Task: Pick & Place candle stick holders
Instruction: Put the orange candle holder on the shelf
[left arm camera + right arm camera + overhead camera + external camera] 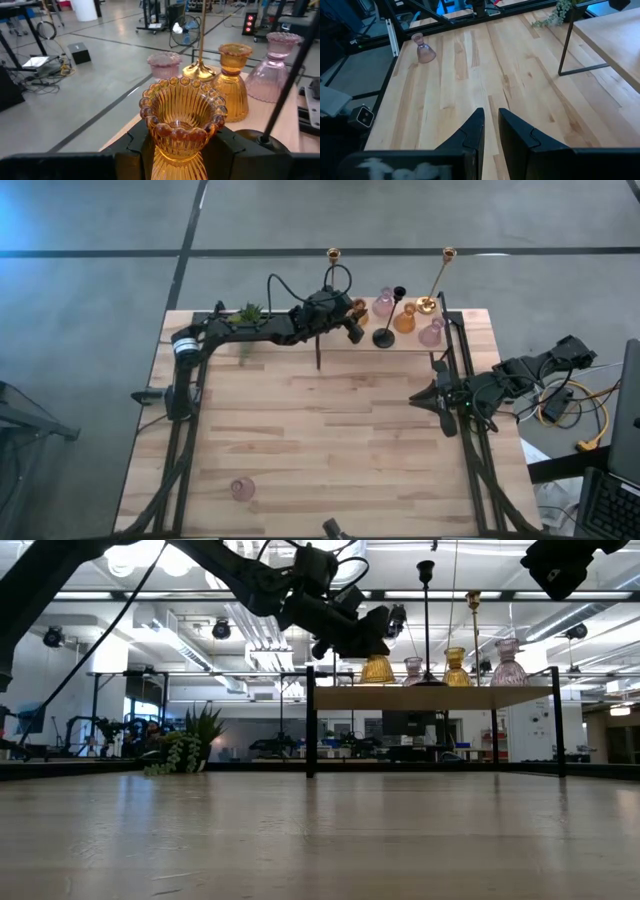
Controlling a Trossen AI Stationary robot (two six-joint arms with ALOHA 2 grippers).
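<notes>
A raised wooden shelf (410, 343) runs along the table's far side. On it stand an amber glass holder (405, 320), pink glass holders (383, 304) (432, 332), a black stemmed one (384, 337) and a tall gold one (426, 305). My left gripper (375, 640) reaches over the shelf, shut on a second amber holder (181, 120). Another pink holder (242, 488) stands upright on the table near the near left corner. My right gripper (491, 117) waits at the table's right edge, its fingers almost together with nothing between them. My left gripper pinches the amber holder between its two fingers (227, 150) at the narrow waist (179, 152) under the beaded cup. The fingers lie about level, coming from the table's left. The holder stands upright; whether its foot (377, 680) touches the shelf, I cannot tell.
A small green plant (247, 313) stands on the table, well left of the shelf. A second gold holder's top (334, 254) shows behind my left arm. The shelf's dark legs (318, 360) stand on the table. Black frame rails run along the table's left and right sides.
</notes>
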